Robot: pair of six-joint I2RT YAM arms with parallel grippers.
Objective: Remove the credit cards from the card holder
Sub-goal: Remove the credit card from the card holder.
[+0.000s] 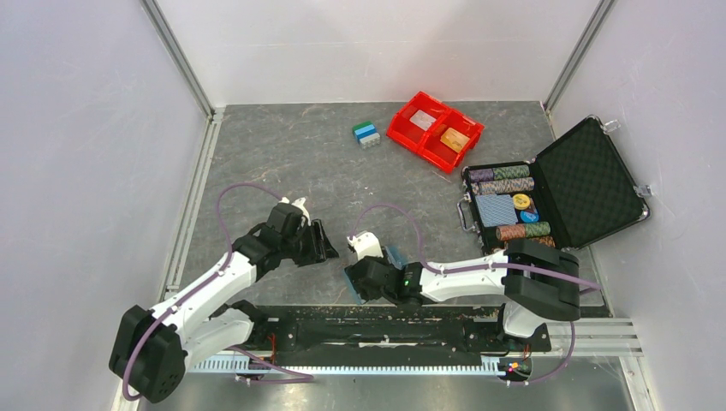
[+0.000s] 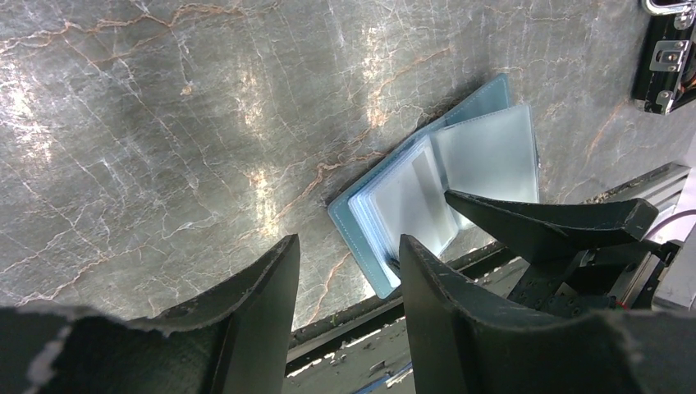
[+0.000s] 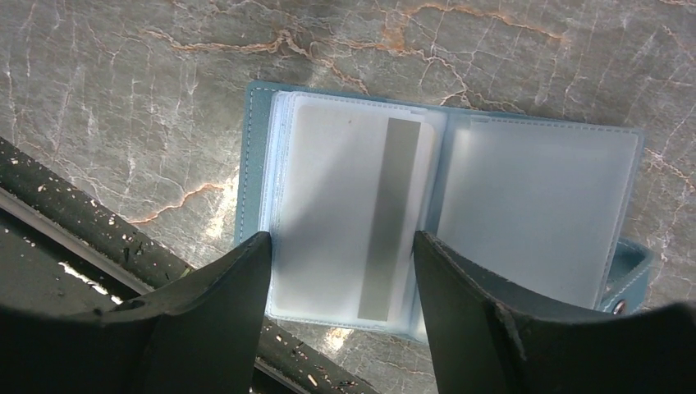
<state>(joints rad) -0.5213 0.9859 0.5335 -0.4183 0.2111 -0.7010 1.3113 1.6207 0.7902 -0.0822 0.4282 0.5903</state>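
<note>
The light-blue card holder (image 3: 533, 205) lies spread open on the grey table near its front edge. It also shows in the left wrist view (image 2: 484, 156) and in the top view (image 1: 396, 255). A whitish-grey card with a grey stripe (image 3: 353, 213) sits inside its left sleeve. The right sleeve looks empty. My right gripper (image 3: 341, 242) is open just above the left panel, its fingers straddling that panel, and it holds nothing. My left gripper (image 2: 349, 254) is open and empty, to the left of the holder. An orange card (image 1: 455, 137) and a whitish card (image 1: 422, 119) lie in the red bin.
The red two-compartment bin (image 1: 402, 130) stands at the back. A small blue-green block (image 1: 366, 134) lies left of it. An open black case (image 1: 591, 180) with poker chips and a blue deck stands at the right. The black base rail (image 3: 74, 205) runs just beside the holder.
</note>
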